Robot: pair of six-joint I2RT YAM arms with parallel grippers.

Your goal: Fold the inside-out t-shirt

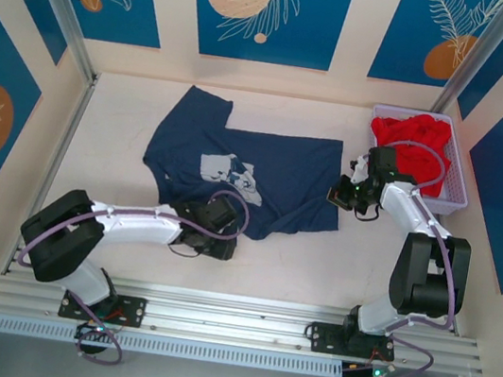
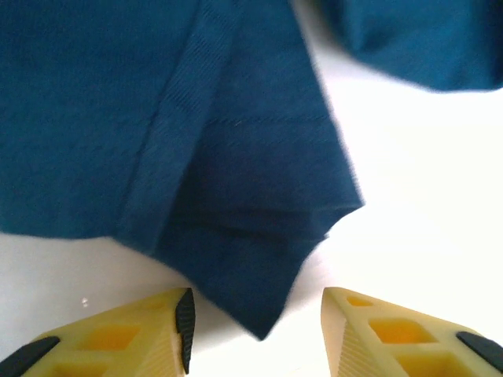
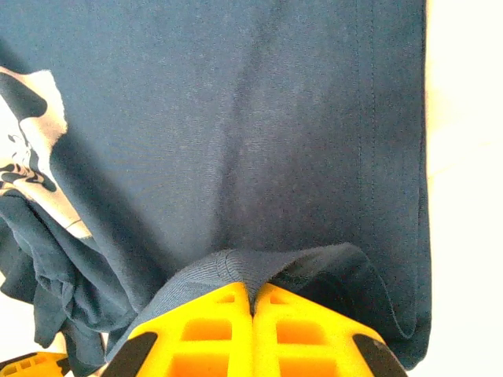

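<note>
1. The t-shirt (image 1: pixel 283 170) lies spread on the table (image 1: pixel 317 256) near its middle, mostly flat, with one sleeve pointing toward the far wall; a pale print (image 1: pixel 227 170) shows on its upper face.
2. The left gripper (image 2: pixel 255 314) sits at the shirt's near edge; its yellow fingers stand apart, and a pointed corner of cloth lies between them, unpinched; it holds nothing.
3. The right gripper (image 3: pixel 253 294) is at the shirt's right edge; its fingers are pressed together, and a ridge of hem rises to their tips, so it appears to be clamped on the cloth.
4. No clean fold is made; by my judgement the task is near its start, with one hold taken and the other not yet closed; carrying an edge across and every fold after that are left.
5. From above, the left arm covers part of the near edge; the cloth beside the print is rumpled, and its layers are hard to read; the neck is too small to make out; the right fingers hide how much cloth sits between them.
6. A red garment (image 1: pixel 411 137) lies in a basket (image 1: pixel 456 197) at the far right, apart from the shirt.
</note>
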